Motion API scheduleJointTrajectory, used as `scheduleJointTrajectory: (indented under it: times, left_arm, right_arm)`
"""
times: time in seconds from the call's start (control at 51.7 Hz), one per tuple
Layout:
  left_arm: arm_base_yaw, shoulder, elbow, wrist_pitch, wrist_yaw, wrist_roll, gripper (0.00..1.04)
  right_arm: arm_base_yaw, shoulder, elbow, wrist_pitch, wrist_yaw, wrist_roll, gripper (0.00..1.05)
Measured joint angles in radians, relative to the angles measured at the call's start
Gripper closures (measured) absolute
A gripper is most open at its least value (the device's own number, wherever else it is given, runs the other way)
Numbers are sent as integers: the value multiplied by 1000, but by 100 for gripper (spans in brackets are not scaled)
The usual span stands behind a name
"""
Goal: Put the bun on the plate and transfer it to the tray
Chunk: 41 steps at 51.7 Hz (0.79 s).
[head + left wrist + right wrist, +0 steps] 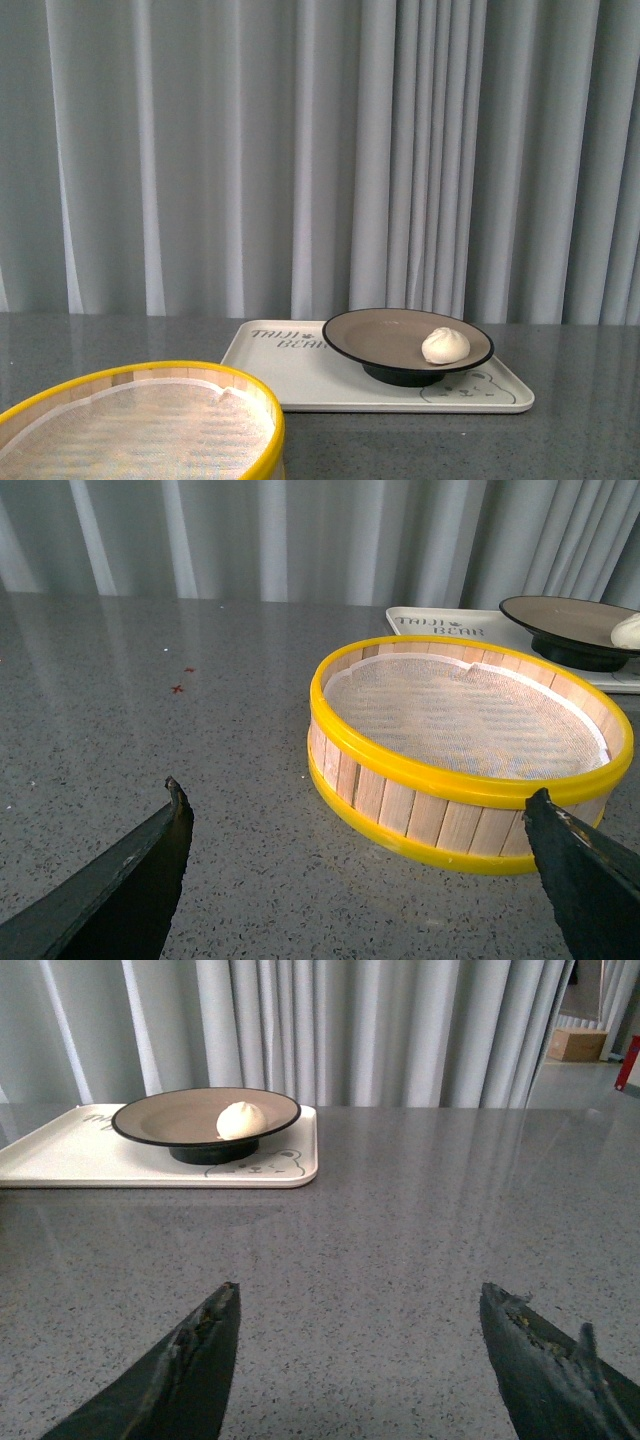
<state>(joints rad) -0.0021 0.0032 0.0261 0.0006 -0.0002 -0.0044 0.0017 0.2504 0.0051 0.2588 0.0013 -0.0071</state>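
Note:
The white bun [445,345] lies on the taupe, black-rimmed plate [385,338], toward its right side. The plate stands on the cream tray [300,380] with grey lettering, at the table's middle. They also show in the right wrist view: bun [242,1120], plate [170,1118], tray [60,1155]. In the left wrist view the plate [560,620] and tray [440,623] sit beyond the basket, with the bun [630,632] at the frame edge. My left gripper [360,805] is open and empty over bare table. My right gripper [358,1300] is open and empty, well short of the tray. Neither arm shows in the front view.
A yellow-rimmed wooden steamer basket [140,425] with a white liner stands at the front left, close to my left gripper [465,750]. Grey curtains [320,150] hang behind the speckled grey table [450,1220]. A cardboard box [578,1044] lies on the floor far off.

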Motion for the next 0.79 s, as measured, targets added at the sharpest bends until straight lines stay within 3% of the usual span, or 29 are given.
scheduleJointTrajectory:
  times: [0.232, 0.329, 0.368, 0.406, 0.755, 0.793]
  left_arm:
    - [0, 0, 0, 0, 0, 0, 7]
    - [0, 0, 0, 0, 0, 0, 7]
    - [0, 0, 0, 0, 0, 0, 7]
    - [0, 0, 0, 0, -1, 0, 7]
    - [0, 0, 0, 0, 0, 0, 7]
    - [0, 0, 0, 0, 0, 0, 7]
  right_arm:
    - [0, -49, 0, -53, 0, 0, 70]
    - [0, -87, 0, -93, 0, 0, 95]
    - [0, -154, 0, -185, 0, 0, 104]
    - [0, -219, 0, -252, -3, -1, 103]
    - [0, -246, 0, -257, -3, -1, 103]
    - [0, -246, 0, -257, -3, -2, 99]
